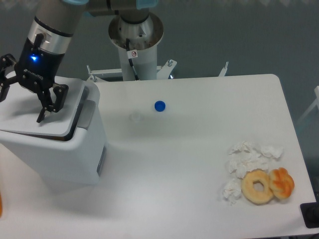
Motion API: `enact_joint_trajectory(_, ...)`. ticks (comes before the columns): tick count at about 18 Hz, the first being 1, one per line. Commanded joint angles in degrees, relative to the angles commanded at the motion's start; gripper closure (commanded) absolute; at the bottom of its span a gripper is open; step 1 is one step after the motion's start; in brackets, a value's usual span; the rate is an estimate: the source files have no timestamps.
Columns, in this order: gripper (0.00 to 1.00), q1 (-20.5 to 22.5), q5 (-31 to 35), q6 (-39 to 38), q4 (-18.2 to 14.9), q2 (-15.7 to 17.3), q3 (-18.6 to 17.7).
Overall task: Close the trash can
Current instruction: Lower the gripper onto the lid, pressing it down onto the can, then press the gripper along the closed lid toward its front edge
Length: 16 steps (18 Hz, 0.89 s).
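The trash can [75, 154] is the big white bin at the left of the table. Its flat lid [55, 124] lies nearly level on the rim, with a thin dark slit still showing along the front right edge. The grey latch tab [87, 113] sits on the side facing the table's middle. My gripper [21, 107] hovers right over the lid, open, its fingers spread wide and holding nothing. The right fingertip [40, 118] points down at the lid's surface; I cannot tell whether it touches.
A blue cap [159, 105] and a small clear piece [135, 117] lie mid-table. Crumpled tissues [249, 158], a donut [257, 186] and an orange pastry [282, 182] sit at the front right. The arm's base column [135, 37] stands behind the table's far edge.
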Motion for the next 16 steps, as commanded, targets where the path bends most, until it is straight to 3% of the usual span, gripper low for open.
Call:
enact_joint_trajectory(8, 0.0, 2.02, -0.09, 1.15, -2.02, 2.63, -0.44)
enact_joint_trajectory(16, 0.0, 3.16, 0.79, 2.72, -2.2, 2.99, -1.14)
